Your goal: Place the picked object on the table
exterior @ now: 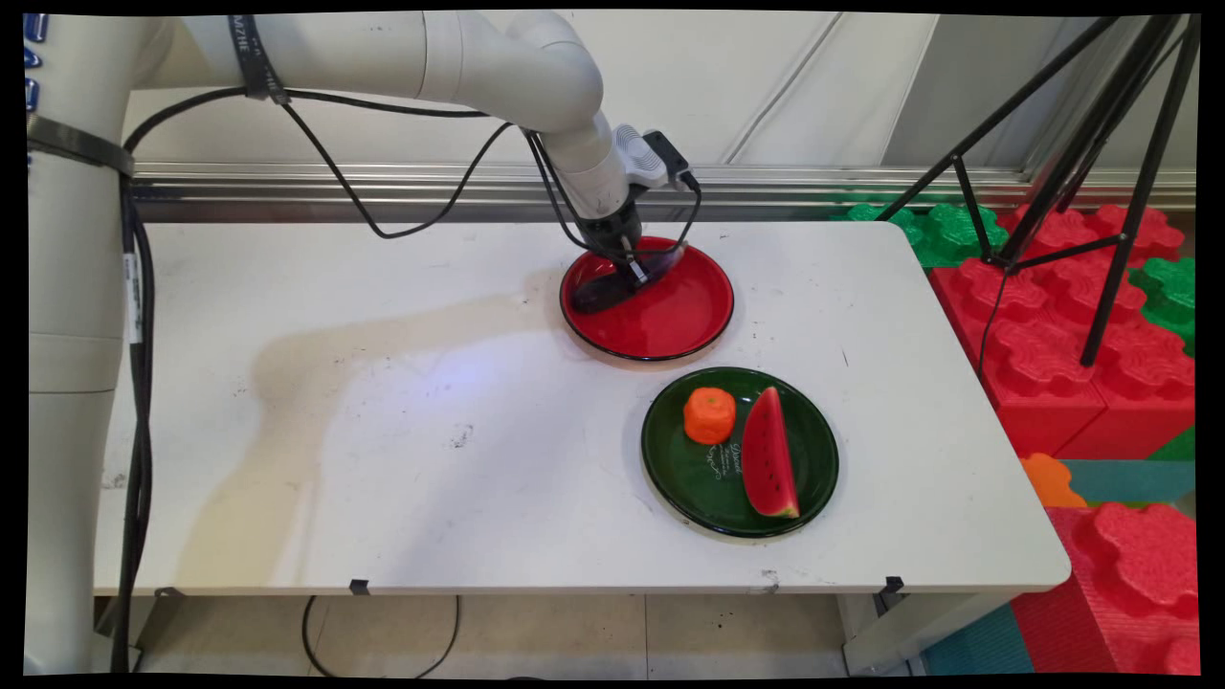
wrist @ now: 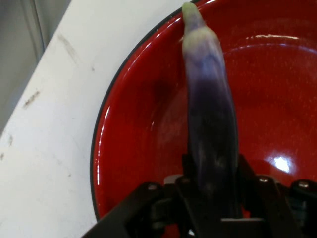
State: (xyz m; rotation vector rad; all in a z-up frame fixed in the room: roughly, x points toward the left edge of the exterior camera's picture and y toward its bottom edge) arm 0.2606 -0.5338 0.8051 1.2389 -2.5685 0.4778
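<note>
Here, viewed from above the near side of a white table, scanning left to right. At far left, the white arm's upright column with black cables hanging beside it, then a wide stretch of scuffed tabletop. Reaching across the top from the left, the arm bent down over the table's far middle, ending in the black tool. Closed around a dark purple eggplant, fingers pressed on either side of its middle. Eggplant lying inside a glossy red plate with a thin dark rim, toward the plate's left and far side, one end slanting out toward the plate's left edge. Seen from the hand camera: the same tool clamped on the eggplant, body running away from the fingers, purple fading to a pale green tip near the red plate rim, white table off to the left. Just nearer and to the right of the red plate, close but apart from it, a dark green plate holding an orange chunk of toy carrot on its left and an upright slice of toy watermelon beside it on the right. Past the table's right edge, black tripod legs standing over red and green foam blocks.
</note>
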